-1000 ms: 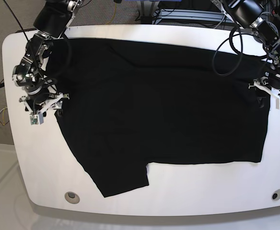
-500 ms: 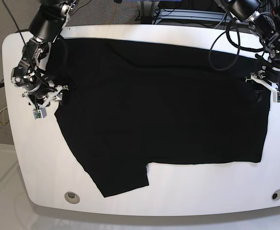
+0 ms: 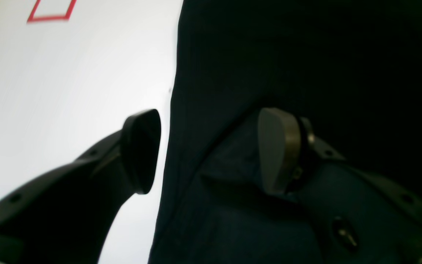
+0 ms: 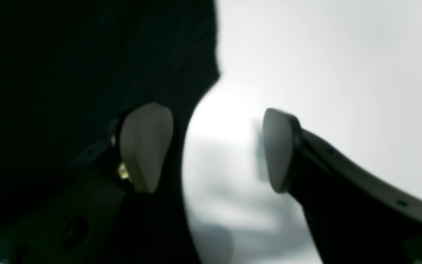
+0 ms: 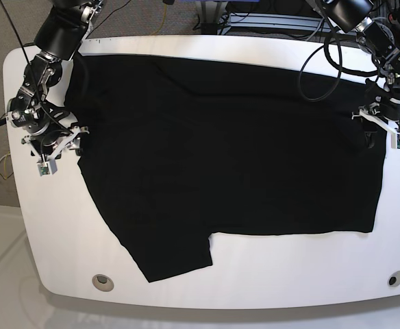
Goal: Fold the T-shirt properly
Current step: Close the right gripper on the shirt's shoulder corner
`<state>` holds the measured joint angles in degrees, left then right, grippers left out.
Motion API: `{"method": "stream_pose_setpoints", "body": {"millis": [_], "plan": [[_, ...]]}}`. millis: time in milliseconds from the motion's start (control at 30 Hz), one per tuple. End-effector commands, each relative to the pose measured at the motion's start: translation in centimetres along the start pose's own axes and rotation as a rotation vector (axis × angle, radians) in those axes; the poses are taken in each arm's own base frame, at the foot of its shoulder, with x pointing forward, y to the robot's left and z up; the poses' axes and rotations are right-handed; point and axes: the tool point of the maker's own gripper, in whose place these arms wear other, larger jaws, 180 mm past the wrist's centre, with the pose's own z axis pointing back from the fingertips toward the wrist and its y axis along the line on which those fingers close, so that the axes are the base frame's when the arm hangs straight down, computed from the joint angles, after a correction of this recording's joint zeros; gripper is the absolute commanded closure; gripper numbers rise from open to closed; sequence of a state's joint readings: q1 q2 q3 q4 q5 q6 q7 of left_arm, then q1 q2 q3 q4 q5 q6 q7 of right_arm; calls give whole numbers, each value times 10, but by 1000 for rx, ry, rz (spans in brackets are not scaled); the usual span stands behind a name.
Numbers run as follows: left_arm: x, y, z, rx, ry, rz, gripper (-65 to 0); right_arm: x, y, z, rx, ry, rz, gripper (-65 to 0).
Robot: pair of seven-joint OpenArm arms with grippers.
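Cloth of the T-shirt point(image 5: 227, 151) lies limp and light, best pinched at its side edges, which left gripper point(image 3: 207, 150) and right gripper point(image 4: 211, 146) straddle with jaws apart

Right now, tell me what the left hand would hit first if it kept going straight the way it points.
Most likely the T-shirt. The left hand is open and straddles the shirt's edge: one finger over cloth, the other over the white table. Depth is unclear, so the outer finger may meet the table.
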<state>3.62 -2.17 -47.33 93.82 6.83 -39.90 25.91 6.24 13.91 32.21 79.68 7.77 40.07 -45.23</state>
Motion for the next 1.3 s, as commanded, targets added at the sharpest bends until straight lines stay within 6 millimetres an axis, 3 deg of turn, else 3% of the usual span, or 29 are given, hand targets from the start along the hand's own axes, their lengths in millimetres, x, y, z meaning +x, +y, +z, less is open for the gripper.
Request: {"method": "stream_pose_setpoints", "body": {"millis": [0,200,467,733,867,1000,1267], "plan": [[19,8,1,15,-60,-11,-392,27,-4,7,-14,-89,18,-410],[28,13,-1,27,-71,-23,-391,37,3,-7,22,-207,-36,-412],[31,11,-4,24,-78,-4,-391,16,17,-22,64,-158,-95,-395],[39,7,-7,15,-94,-8,-390,9,29,-27,92,-100,-78,-324],[42,5,-8,13,-100,-13,-392,10,34,-29,115,-79,-70,-346],[40,6,-6,27,-91,-23,-392,13,54,-33,164,-38,-10,-379],[36,5,-8,45,-78,-20,-395,19,60,-34,173,-44,14,-420]]}}
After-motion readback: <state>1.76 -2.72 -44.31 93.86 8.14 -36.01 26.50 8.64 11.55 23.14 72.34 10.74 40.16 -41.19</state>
